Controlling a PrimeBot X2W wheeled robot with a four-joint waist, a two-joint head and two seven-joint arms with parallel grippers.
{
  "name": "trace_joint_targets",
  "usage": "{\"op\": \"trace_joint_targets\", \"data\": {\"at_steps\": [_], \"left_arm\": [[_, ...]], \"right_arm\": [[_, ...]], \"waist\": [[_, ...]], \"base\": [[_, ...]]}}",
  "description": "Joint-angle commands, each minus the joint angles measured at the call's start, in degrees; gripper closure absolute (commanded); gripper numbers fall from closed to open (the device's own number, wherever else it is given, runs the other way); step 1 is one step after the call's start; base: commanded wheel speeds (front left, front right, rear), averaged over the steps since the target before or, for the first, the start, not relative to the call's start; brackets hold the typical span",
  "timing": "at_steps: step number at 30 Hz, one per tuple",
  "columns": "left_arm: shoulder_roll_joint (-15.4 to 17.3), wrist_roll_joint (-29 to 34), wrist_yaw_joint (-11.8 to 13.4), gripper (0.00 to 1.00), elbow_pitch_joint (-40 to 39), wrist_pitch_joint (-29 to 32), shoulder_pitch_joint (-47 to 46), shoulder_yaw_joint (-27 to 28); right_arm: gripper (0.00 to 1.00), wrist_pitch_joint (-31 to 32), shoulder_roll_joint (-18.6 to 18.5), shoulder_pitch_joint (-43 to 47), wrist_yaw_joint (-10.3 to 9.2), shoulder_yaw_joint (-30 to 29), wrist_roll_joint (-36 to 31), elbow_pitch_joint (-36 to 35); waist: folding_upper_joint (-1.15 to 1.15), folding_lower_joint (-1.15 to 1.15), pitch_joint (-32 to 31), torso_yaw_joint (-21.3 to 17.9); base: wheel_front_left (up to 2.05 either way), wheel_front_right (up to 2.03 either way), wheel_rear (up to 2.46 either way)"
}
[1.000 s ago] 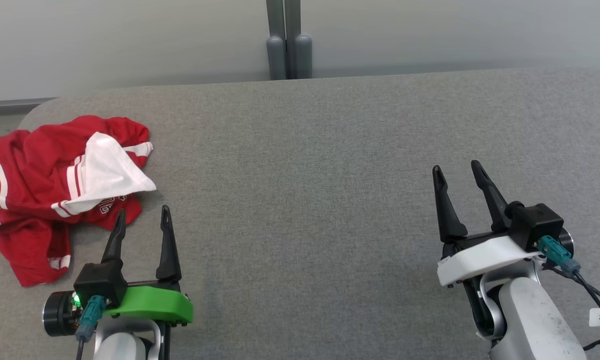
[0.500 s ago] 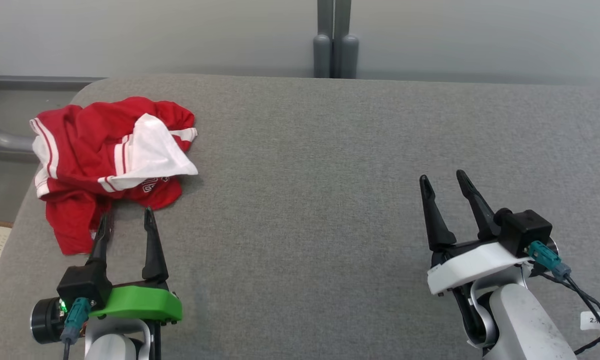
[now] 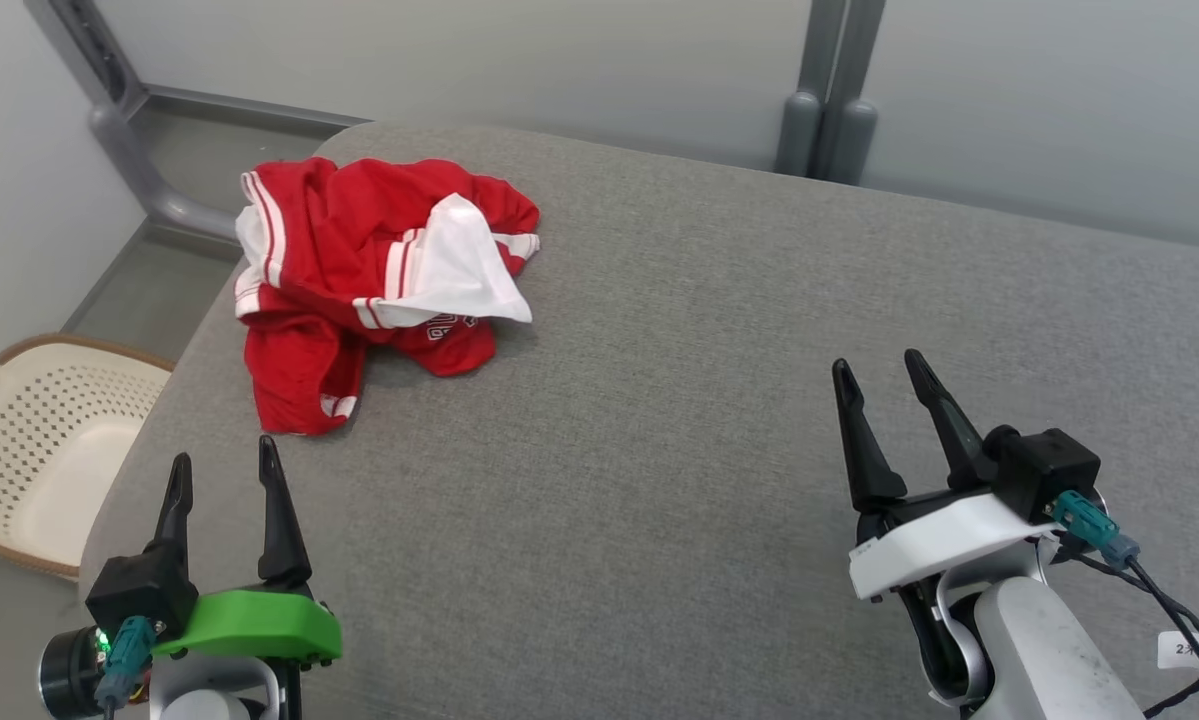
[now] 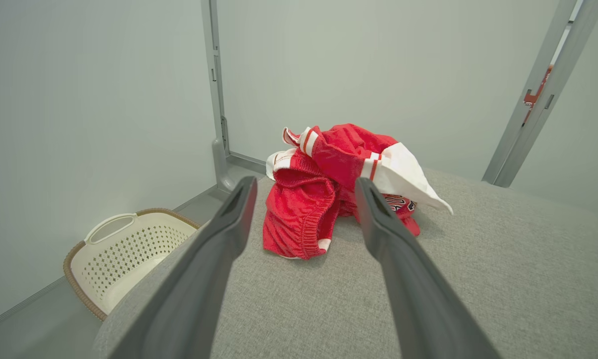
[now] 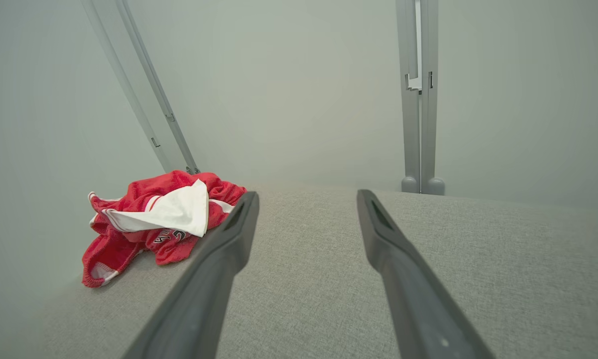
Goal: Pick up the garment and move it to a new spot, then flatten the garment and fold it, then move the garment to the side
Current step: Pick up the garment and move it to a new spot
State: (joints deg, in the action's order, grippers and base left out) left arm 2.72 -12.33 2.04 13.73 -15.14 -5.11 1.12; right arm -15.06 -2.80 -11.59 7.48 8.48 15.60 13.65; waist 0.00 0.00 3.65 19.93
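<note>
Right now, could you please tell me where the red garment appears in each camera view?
Head view: garment at the upper left, near the far-left corner of the table.
Left wrist view: garment in the centre.
Right wrist view: garment at the left, just below the middle.
Shared landmark: the grey table that it lies on.

Light: soft, even brightness is falling from above in all views.
Shadows: the garment (image 3: 379, 270) is casting a faint shadow on the surface (image 3: 709, 400).
Focus: the left pincer (image 4: 304, 180) and right pincer (image 5: 307, 193) are blurring near the lens.
Distortion: posts (image 4: 534, 104) are leaning at the wrist views' edges.
</note>
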Motion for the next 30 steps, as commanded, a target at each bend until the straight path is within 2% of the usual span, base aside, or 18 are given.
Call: {"op": "trace_joint_targets", "data": {"at_steps": [1, 8, 18, 25, 30], "left_arm": [[0.3, -0.4, 0.0, 0.00, 0.2, 0.0, 1.0, 0.2], [0.3, -0.4, -0.3, 0.00, 0.1, 0.0, 1.7, 1.2], [0.3, -0.8, -0.7, 0.00, 0.4, 0.0, 1.0, 1.5], [1.2, -3.5, -3.8, 0.00, 1.8, 0.7, -2.3, 1.4], [4.5, -6.7, -5.9, 0.00, 0.5, 7.7, -8.2, 2.6]], "right_arm": [[0.00, -0.2, -0.2, 0.8, 0.03, -0.1, 0.2, -0.3], [0.00, -0.2, -0.2, 1.0, 0.03, 0.3, 0.1, -0.5], [0.00, -0.2, -0.2, 0.3, 0.03, 0.9, 0.2, -0.9], [0.00, -0.2, -0.2, -0.2, 0.03, 1.1, -0.1, -1.7], [0.00, -0.2, -0.2, -1.0, 0.03, 1.0, -0.6, -2.1]], "waist": [[0.00, 0.00, -0.7, 3.8], [0.00, 0.00, -1.0, 6.4], [0.00, 0.00, -0.3, 5.7], [0.00, 0.00, 0.3, 3.8], [0.00, 0.00, 1.6, 1.8]], "base": [[0.00, 0.00, 0.00], [0.00, 0.00, 0.00], [0.00, 0.00, 0.00], [0.00, 0.00, 0.00], [0.00, 0.00, 0.00]]}}
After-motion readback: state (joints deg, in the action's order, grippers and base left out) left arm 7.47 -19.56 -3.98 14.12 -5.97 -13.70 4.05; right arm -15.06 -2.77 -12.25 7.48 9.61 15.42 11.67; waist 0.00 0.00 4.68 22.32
